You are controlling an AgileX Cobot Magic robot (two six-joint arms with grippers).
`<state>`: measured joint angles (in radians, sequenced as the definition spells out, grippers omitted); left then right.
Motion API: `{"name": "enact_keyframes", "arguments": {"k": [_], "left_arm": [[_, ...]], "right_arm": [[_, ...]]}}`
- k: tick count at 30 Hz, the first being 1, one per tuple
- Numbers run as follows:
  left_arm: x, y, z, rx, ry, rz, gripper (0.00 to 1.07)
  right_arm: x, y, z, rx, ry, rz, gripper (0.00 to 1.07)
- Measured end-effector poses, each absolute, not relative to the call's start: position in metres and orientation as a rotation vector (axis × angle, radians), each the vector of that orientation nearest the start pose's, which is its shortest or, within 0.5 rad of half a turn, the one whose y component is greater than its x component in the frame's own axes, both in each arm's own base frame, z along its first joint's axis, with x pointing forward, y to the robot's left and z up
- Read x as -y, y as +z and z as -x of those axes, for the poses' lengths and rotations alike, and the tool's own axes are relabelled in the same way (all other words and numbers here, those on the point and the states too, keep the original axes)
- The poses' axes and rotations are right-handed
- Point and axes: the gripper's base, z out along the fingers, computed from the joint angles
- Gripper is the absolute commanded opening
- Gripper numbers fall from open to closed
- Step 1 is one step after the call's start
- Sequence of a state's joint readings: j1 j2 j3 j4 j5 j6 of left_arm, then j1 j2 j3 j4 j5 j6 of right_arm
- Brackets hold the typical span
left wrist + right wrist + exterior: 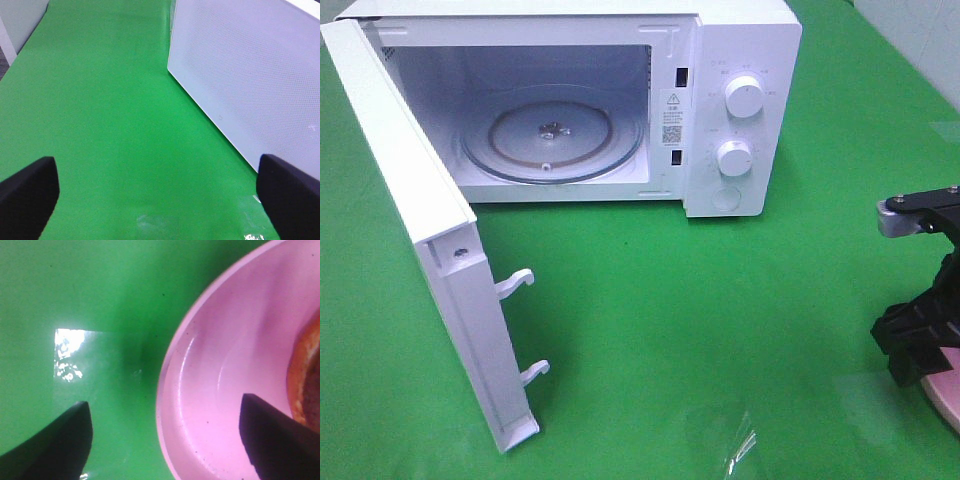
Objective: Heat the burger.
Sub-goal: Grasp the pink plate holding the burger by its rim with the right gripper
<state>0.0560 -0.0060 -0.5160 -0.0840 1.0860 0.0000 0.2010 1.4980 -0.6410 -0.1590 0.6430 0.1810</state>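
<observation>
Right tool (164, 437) seemingly straddles pink plate (167, 371) rim beside burger (306, 372).

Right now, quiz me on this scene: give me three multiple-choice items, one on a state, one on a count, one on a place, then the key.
1. The microwave's door is: A) shut; B) swung wide open; C) taken off.
2. Round knobs on the microwave's front: A) two; B) one; C) five.
3. The pink plate sits: A) on the glass turntable; B) on the microwave's roof; C) on the green table, its rim beneath the right end effector.

Key:
1 B, the door stands swung out to the side with its latch hooks exposed.
2 A, one knob sits above the other.
3 C, the plate lies on the green at the right edge of the high view, outside the microwave.
</observation>
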Motion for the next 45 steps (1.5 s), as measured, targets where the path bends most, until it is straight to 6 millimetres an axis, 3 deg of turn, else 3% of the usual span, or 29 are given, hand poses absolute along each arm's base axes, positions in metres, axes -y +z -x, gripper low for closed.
{"name": "enact_keyframes", "arguments": {"k": [4, 19, 40, 45], "left_arm": [[0.007, 0.28, 0.009, -2.045, -0.066, 0.051, 1.0], [0.007, 0.28, 0.009, -2.045, -0.066, 0.051, 1.0], [0.007, 0.28, 0.009, -2.045, -0.066, 0.051, 1.0], [0.007, 0.28, 0.009, -2.045, -0.066, 0.051, 1.0]], "right_arm": [[-0.037, 0.159, -0.226, -2.95, -0.105, 0.197, 0.76], [-0.038, 0.125, -0.233, -3.033, -0.138, 0.2, 0.76], [-0.033, 0.108, -0.239, -3.038, -0.159, 0.174, 0.76], [-0.033, 0.108, -0.239, -3.039, -0.158, 0.17, 0.69]]}}
